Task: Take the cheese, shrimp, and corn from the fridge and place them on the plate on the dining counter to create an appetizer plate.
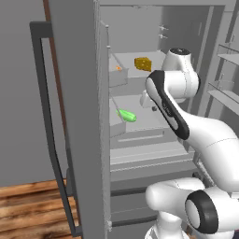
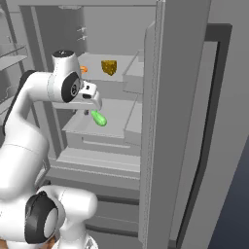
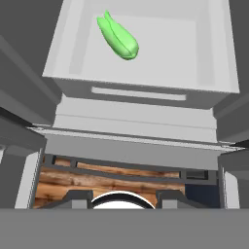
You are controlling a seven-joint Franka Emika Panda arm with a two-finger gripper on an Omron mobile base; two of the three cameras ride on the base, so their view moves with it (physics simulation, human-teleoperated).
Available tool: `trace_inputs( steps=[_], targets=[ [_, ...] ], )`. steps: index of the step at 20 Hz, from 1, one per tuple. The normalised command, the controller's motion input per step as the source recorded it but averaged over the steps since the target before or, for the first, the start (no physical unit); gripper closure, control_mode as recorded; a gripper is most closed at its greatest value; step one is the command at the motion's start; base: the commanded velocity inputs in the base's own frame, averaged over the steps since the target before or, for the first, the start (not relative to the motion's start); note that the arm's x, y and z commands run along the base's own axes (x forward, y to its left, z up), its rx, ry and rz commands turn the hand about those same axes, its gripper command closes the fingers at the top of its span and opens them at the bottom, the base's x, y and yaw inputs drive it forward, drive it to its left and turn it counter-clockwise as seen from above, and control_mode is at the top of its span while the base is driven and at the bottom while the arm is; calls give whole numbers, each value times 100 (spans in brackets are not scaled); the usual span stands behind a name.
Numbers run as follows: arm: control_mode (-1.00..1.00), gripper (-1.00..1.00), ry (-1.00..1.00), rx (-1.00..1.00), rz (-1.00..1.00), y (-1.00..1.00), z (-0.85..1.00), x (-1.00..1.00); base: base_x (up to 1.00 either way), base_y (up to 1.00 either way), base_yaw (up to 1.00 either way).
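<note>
You are at the open fridge (image 1: pixel 154 140) with the arm reaching in. The gripper (image 2: pixel 97 104) hangs in front of the corn (image 2: pixel 99 118), pointing down at the middle shelf (image 2: pixel 116 114). From the right base view I cannot tell how wide the gripper stands; nothing looks held in it.

Corn lies alone on that middle shelf, near its left front part, angled across it; in the hand view it sits toward the top (image 3: pixel 118 38), so it is not centred under the gripper.

Cheese (image 1: pixel 143 63) and shrimp (image 1: pixel 119 68) are on the shelf above, cheese further right, shrimp small and near the left wall.

Step in hand, as I judge it: grasp the corn.
- Move the hand until the corn sits between the fingertips in the hand view.
- Turn the wrist so the jaws close across the short width, not along its length.
- Open wider than the corn before going down.
- Go down straight, stop short of the shelf floor.
- Aim for the thick middle; the tapered ends will likely slip.
- Lift clear of the shelf lip before pulling back, and mind the upper shelf.
</note>
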Motion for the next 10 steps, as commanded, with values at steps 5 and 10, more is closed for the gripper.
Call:
trace_inputs(
  steps=[5,10],
  targets=[
    [-100,-100,-2,0,0,0,0,-2,0,0,0],
    [-100,-100,-7,0,0,0,16,0,0,0,0]
  ],
)
